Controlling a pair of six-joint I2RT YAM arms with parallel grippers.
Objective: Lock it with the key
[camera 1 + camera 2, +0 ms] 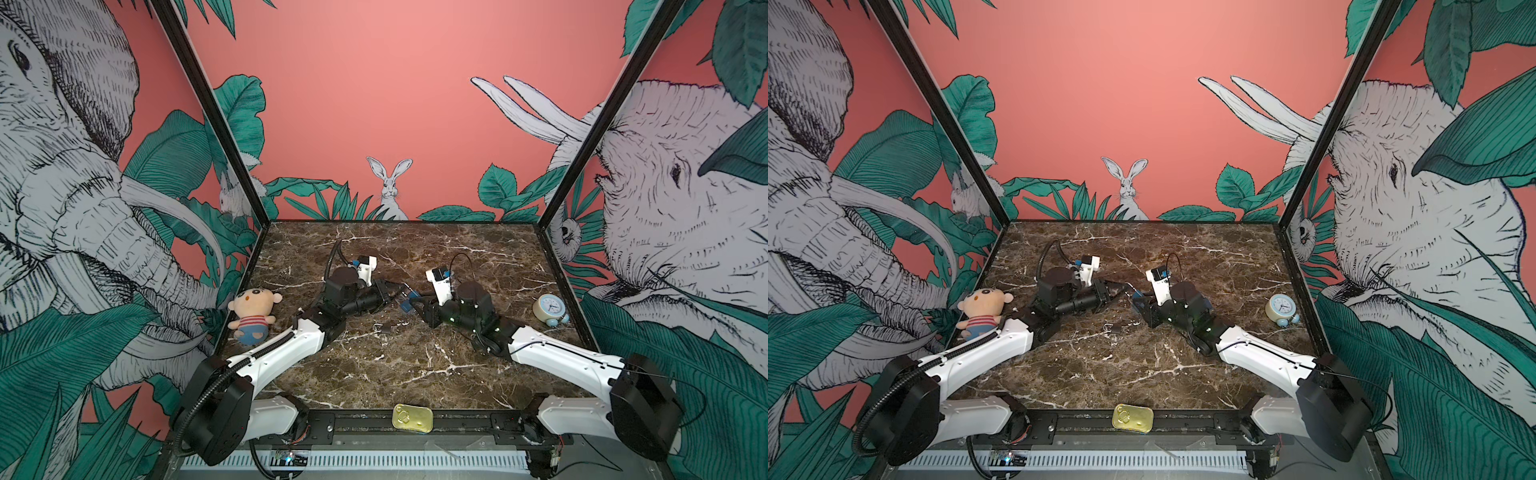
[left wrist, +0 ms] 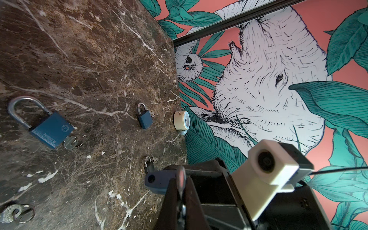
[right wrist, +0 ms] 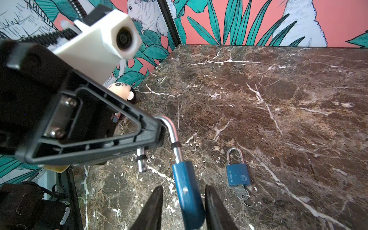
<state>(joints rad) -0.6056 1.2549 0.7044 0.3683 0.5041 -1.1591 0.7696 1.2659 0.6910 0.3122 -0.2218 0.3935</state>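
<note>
While the padlock [image 3: 187, 191] is held up between the two grippers near the middle of the marble table [image 1: 415, 374], the locking is judged not yet done. The shackle [image 3: 175, 137] is drawn out of the blue body, and its free end [image 3: 141, 162] hangs clear of its hole. The bend of the shackle is pinched by the left gripper [image 2: 181, 179], whose jaws are closed on it. The body is flanked by the fingers of the right gripper [image 3: 183, 201]. They are set apart with a narrow gap on either side, so no firm hold is shown there.

Whether a key sits in this padlock cannot be told, since its keyhole end is cut off from view. A loose key [image 2: 11, 214] is seen lying on the table, and a spare padlock [image 1: 384, 328] lies at about 7 o'clock of the held one.

What is left, it is judged, is for the body to be clamped, the free end to be pressed home, and the key to be turned.
</note>
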